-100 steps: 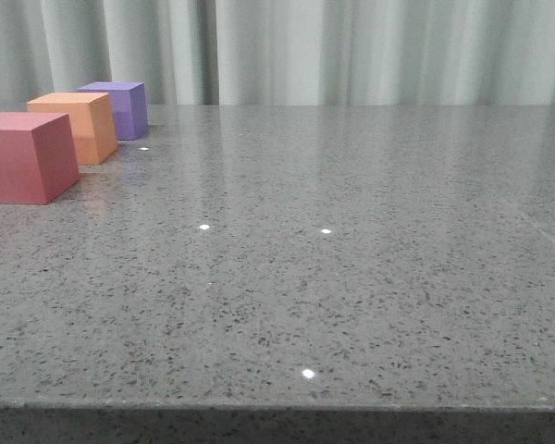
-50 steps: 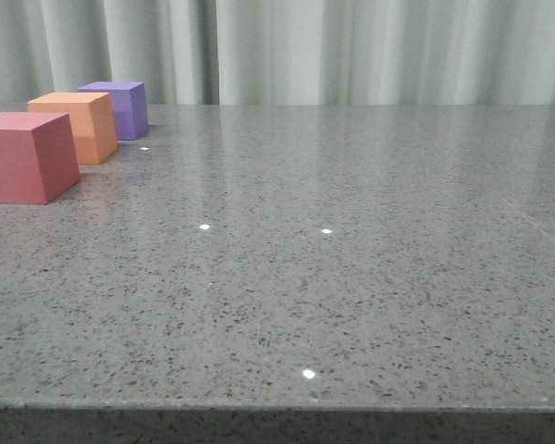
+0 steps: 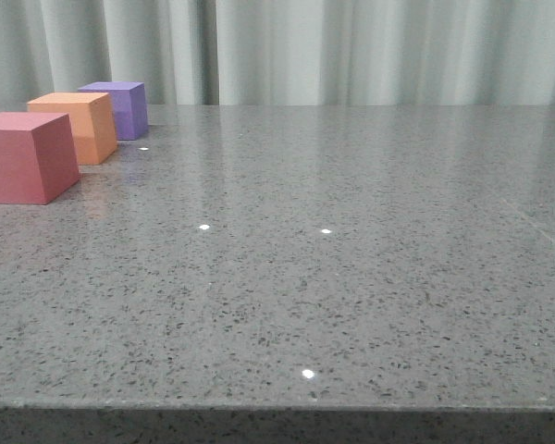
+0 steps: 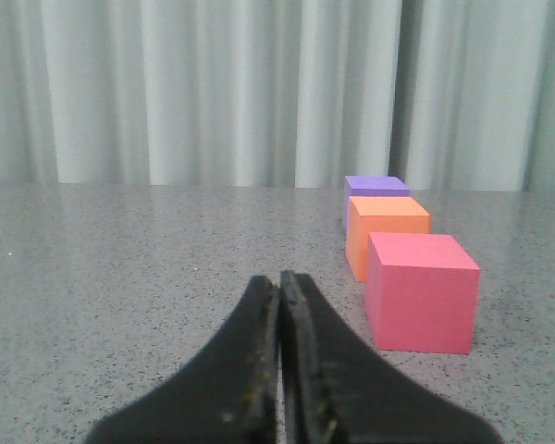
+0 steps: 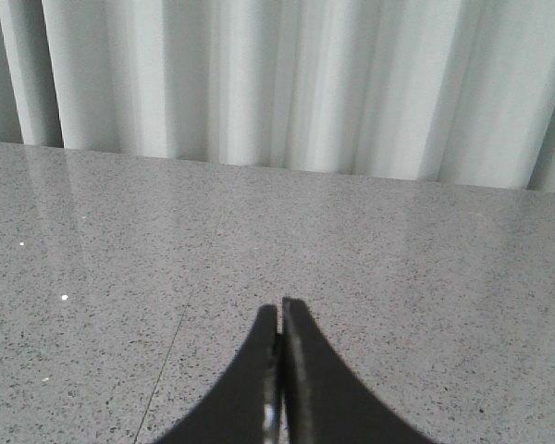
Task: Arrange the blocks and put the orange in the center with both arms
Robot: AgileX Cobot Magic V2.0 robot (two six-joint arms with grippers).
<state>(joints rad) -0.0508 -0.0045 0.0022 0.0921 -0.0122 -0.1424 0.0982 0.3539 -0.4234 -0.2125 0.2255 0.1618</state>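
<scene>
Three cubes stand in a line at the far left of the table, running away from me: the pinkish-red cube [image 3: 23, 155] nearest, the orange cube [image 3: 77, 126] in the middle, the purple cube [image 3: 122, 108] farthest. In the left wrist view the pinkish-red cube [image 4: 420, 290], the orange cube [image 4: 385, 231] and the purple cube [image 4: 376, 191] lie ahead and to one side of my left gripper [image 4: 279, 279], which is shut and empty. My right gripper [image 5: 280, 307] is shut and empty over bare table. Neither gripper shows in the front view.
The grey speckled table [image 3: 333, 259] stretches to the right of the cubes. Its front edge [image 3: 277, 405] runs along the bottom of the front view. A pale curtain [image 3: 351, 51] hangs behind the table. A thin seam line [image 5: 171, 347] crosses the tabletop near my right gripper.
</scene>
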